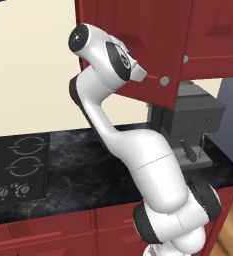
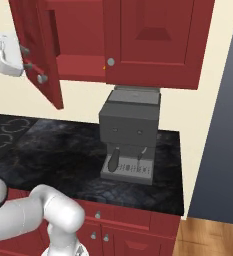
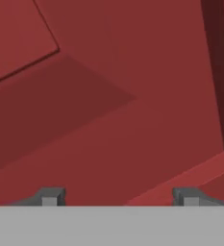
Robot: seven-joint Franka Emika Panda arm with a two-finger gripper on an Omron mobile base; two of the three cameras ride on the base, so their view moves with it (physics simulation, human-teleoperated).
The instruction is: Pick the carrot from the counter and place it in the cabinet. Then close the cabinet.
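Tool [image 3: 119, 197] spread apart, empty, facing the open left cabinet door [image 2: 38, 30].
Carrot [image 2: 104, 63] apparently on the cabinet shelf [image 2: 78, 67], just an orange speck; door rigid, hinged, probably light, best pushed near the knob [image 2: 42, 78].

Arm [image 1: 138, 150]: white, rises from lower rt, wrist up against cabinet door.
Cabinet [image 1: 208, 35]: dark red, left door [image 1: 148, 87] swung open.
Coffee machine [image 1: 193, 125]: grey, on counter [image 1: 88, 170], under cabinet.
Stovetop [image 1: 15, 165]: left end of counter.
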